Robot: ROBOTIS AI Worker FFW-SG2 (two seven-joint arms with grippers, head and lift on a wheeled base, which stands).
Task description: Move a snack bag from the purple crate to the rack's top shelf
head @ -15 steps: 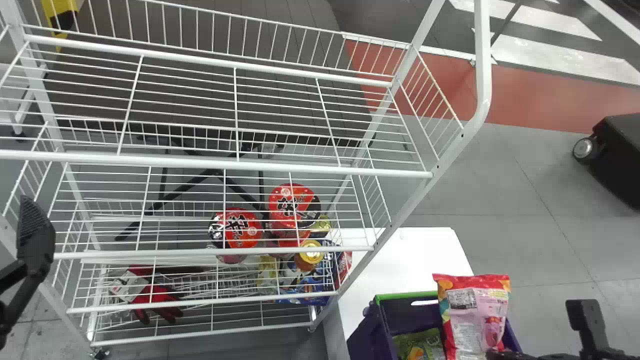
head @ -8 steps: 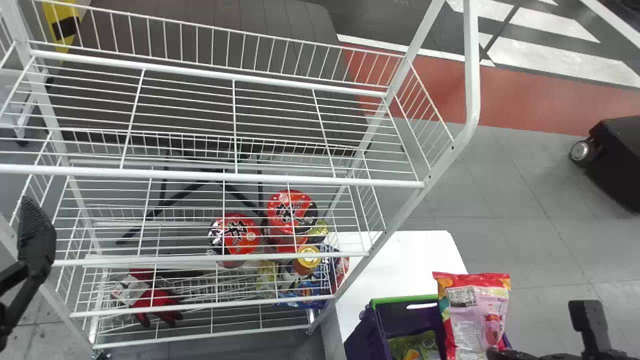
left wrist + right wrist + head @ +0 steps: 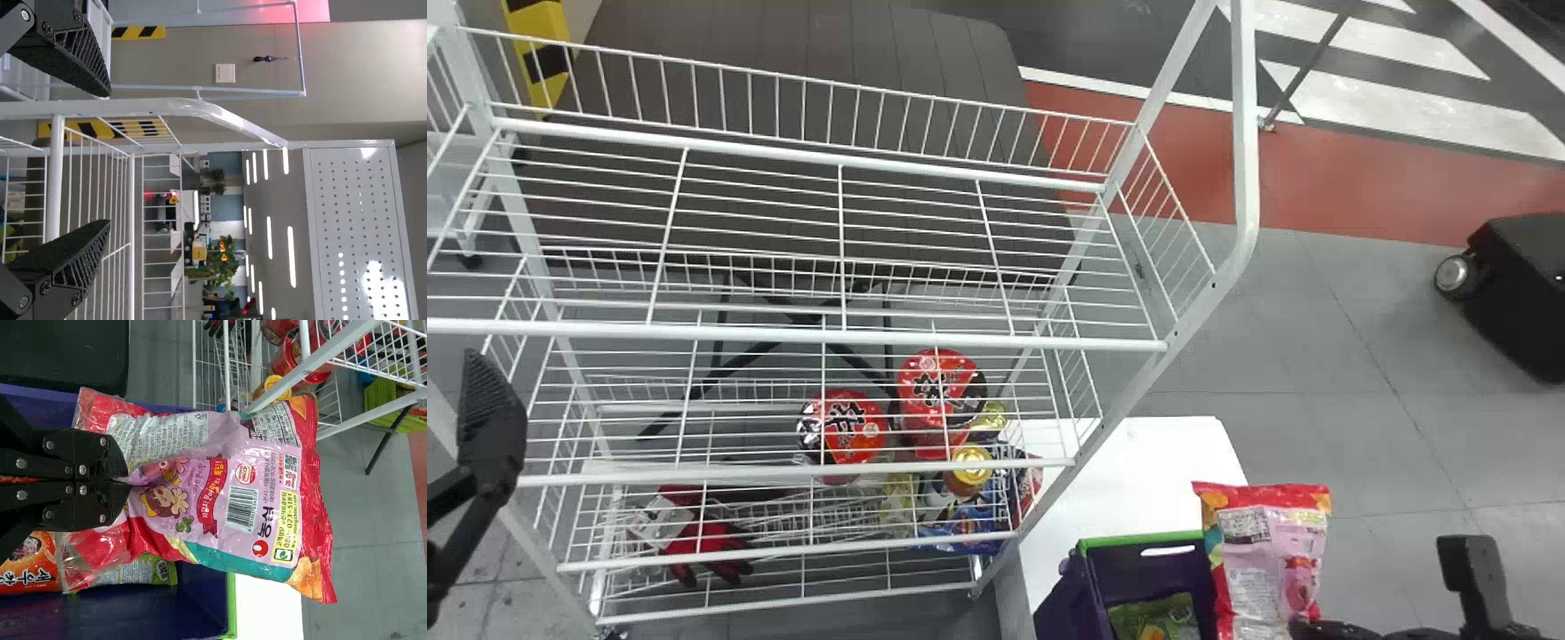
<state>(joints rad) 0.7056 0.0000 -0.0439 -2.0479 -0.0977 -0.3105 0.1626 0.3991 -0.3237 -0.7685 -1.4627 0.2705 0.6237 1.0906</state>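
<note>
Red-and-pink snack bag (image 3: 220,470): held in closed right fingers (image 3: 110,463), pinched at a fold well in from the far end, above the purple crate (image 3: 1060,600). Contact with crate wall: could not be told.

Also stocked in crate: green packet (image 3: 1156,618), orange packet (image 3: 30,567). Adjoining: white table (image 3: 1138,462).

Destination, white wire rack, top shelf (image 3: 827,335): bag not yet delivered; called for a high lift, then a leftward carry.

Hazards, as judged: slippage of slick film, from so narrow a pinch with so much bulk unsupported; snagging of the free end on the side wires (image 3: 1169,231) or front rail, if carried too low; neighbouring packet dragged along, if caught beneath.

Left fingers (image 3: 73,257): parked by rack's left end, spread apart, empty.
</note>
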